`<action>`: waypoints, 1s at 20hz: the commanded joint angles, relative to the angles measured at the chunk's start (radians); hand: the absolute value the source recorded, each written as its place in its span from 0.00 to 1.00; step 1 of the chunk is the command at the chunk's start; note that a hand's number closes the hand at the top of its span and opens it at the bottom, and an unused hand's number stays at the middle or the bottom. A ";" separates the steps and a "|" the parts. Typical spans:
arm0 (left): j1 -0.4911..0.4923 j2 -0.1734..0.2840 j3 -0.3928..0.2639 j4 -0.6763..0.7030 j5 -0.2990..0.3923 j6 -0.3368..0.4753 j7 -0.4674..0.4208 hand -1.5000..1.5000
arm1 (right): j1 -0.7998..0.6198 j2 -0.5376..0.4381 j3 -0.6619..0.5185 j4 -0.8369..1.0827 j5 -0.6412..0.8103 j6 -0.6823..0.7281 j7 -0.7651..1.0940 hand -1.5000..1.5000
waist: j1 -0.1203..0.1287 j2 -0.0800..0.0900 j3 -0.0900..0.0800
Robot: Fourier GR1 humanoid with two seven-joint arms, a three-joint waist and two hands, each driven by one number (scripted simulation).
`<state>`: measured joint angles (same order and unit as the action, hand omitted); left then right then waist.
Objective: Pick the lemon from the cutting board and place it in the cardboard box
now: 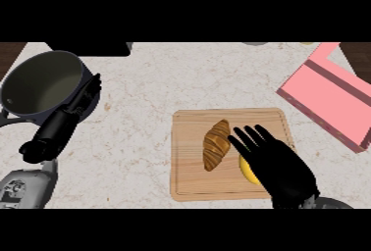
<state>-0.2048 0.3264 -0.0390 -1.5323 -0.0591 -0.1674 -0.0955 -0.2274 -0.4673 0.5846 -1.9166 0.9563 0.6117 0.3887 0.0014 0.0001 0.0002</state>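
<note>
Pale marble counter (pixel 145 142) — cutting board (pixel 190 186), pink box (pixel 330 98), pot (pixel 36 83).

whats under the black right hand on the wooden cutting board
A yellow lemon shows at the edge of the black right hand, on the wooden cutting board. Most of it is covered. A brown croissant lies beside it.

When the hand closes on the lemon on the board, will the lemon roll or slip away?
Probably it can roll: the lemon looks rounded and smooth on the flat board. The right hand, fingers straight, covers most of it, which should limit rolling. The croissant lies close beside and might get nudged.
</note>
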 commanded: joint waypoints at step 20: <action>-0.035 -0.062 0.080 0.021 -0.054 -0.072 0.024 0.50 | 0.028 0.107 -0.112 0.311 0.203 -0.122 -0.285 0.00 | -0.002 0.000 0.000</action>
<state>-0.2112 0.2596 0.0105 -1.5521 -0.1178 -0.2185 -0.0627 -0.1917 -0.3637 0.5011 -1.6512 1.1549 0.4997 0.1785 0.0009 0.0002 0.0001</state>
